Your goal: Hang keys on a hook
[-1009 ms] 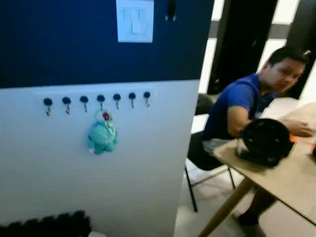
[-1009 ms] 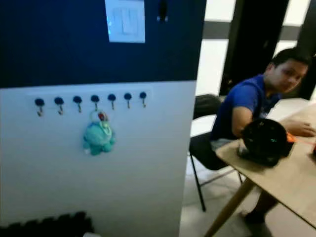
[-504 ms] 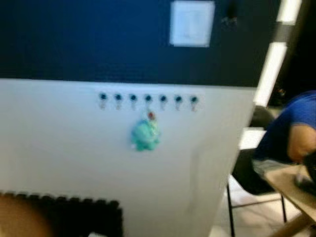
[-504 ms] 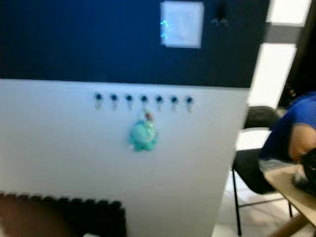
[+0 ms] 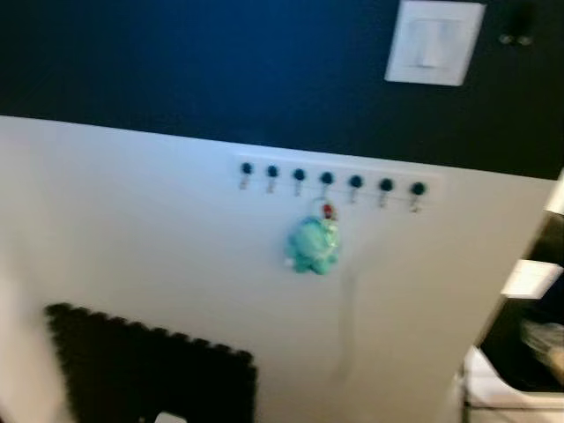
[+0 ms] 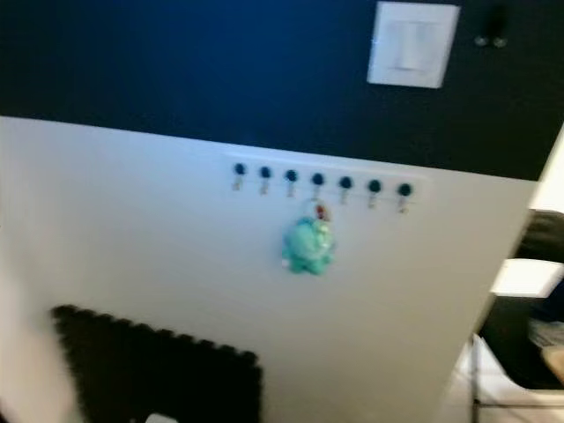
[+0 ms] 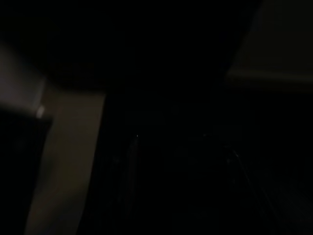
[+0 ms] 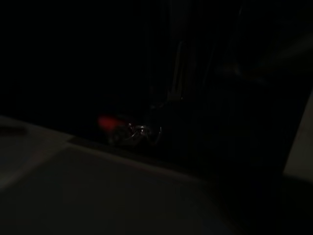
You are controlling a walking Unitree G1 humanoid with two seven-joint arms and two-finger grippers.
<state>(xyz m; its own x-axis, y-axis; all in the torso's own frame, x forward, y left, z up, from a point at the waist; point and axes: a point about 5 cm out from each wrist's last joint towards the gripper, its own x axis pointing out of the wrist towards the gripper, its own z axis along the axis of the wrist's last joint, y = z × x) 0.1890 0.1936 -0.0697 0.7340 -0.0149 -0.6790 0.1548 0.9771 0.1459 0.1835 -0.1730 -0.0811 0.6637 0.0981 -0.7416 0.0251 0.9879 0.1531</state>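
1. Looks like a home entryway: two-tone wall [image 5: 132, 220], navy above and white below.
2. Row of seven small dark-knobbed key hooks [image 5: 327, 181], with a teal plush keychain [image 5: 311, 246] hanging.
3. White wall light switch [image 5: 434, 42]; black foam floor mat [image 5: 150, 370] leaning below.

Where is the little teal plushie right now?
In the eye views the teal plushie hangs on the white wall from the middle hook of a row of seven, below and left of the light switch.

Faint metal rings [image 8: 139, 133] beside red glint [image 8: 104, 120]
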